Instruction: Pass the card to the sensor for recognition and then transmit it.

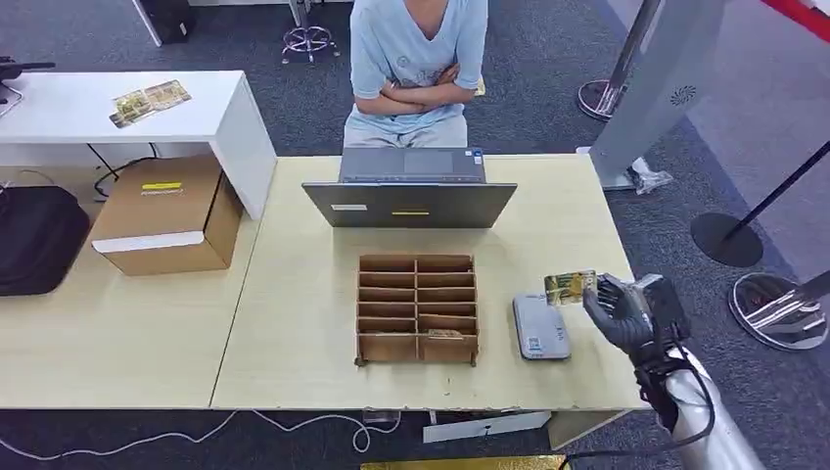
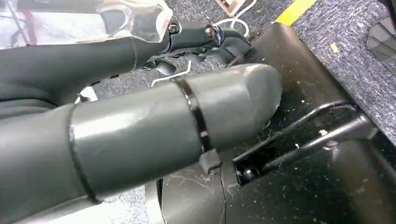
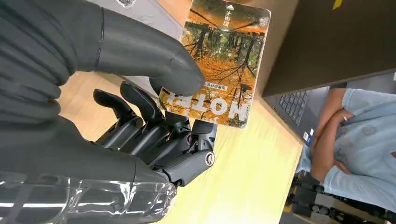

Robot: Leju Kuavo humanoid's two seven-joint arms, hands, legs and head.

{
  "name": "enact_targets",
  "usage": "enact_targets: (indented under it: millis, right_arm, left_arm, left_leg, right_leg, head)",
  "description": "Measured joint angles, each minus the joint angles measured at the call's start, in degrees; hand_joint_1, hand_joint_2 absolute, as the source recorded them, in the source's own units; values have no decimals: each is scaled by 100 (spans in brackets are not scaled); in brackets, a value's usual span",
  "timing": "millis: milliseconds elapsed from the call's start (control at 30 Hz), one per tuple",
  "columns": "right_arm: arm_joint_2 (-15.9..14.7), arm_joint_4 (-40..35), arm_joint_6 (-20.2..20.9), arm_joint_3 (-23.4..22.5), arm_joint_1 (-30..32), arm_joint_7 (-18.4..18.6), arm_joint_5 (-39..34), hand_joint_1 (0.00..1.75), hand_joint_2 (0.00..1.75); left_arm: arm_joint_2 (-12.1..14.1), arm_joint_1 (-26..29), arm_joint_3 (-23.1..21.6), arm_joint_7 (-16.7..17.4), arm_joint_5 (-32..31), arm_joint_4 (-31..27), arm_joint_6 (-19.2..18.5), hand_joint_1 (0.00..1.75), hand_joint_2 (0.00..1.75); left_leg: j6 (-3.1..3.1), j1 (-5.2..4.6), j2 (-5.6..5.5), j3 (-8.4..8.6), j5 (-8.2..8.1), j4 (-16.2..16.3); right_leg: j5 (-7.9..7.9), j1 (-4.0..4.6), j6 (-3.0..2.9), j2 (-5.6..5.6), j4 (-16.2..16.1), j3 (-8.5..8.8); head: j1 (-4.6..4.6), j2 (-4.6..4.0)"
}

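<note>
One card [image 1: 570, 287] is pinched by the right hand [image 1: 626, 311], the thumb [image 3: 154, 58] pressed on its printed face and the darker fingers [image 3: 140, 112] curled behind it. The card is held above the counter [image 1: 294, 333], just past the fingertips on the side toward the laptop [image 1: 409, 203], and it hangs over the far end of the grey sensor [image 1: 540, 327], which lies flat on the counter beside the hand. Card and sensor do not touch. A cardboard rack [image 1: 417, 308] of small compartments is seen beyond the sensor, further from the fingers, with the laptop behind it. A person [image 1: 419, 69] with folded arms is seated across the counter. A cardboard box [image 1: 168, 213] rests well away at the other end. The left hand [image 2: 205, 39] hangs low over carpet, its thick thumb [image 2: 187, 126] stretched forward and its dark fingers [image 2: 219, 42] stretched out, with nothing held between them.
</note>
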Motion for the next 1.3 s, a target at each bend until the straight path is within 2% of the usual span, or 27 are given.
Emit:
enact_targets:
  millis: [167,467,700,867,1300]
  right_arm:
    - [42,404,9,150,-332,-78,15,175,175]
    - [76,701,-7,278,-525,-138,13,175,175]
    - [153,714,-120,319,-493,-157,13,175,175]
    - [184,673,-216,319,-406,-129,28,175,175]
    - [203,445,-238,277,-62,-83,44,175,175]
  left_arm:
    - [-4,-2,0,4,2,0,-13,0,0]
    - [-9,-3,0,20,28,0,-20,0,0]
    - [-26,-6,0,22,-24,0,-35,0,0]
    - [53,-46,0,-293,-57,0,-81,0,0]
    - [74,-48,-4,-297,-140,0,-81,0,0]
  left_leg:
    - [-2,0,-2,-2,2,0]
    - [-2,0,-2,-2,2,0]
    - [-3,0,-3,-1,2,0]
    - [-3,0,-1,-1,2,0]
    - [-2,0,-1,0,1,0]
  right_leg:
    - [0,0,0,-4,0,0]
    - [0,0,0,-5,0,0]
    - [0,0,0,-4,0,0]
    - [0,0,0,-3,0,0]
    - [0,0,0,-3,0,0]
  head:
    - [0,0]
    - [0,0]
    - [0,0]
    - [0,-2]
    - [0,0]
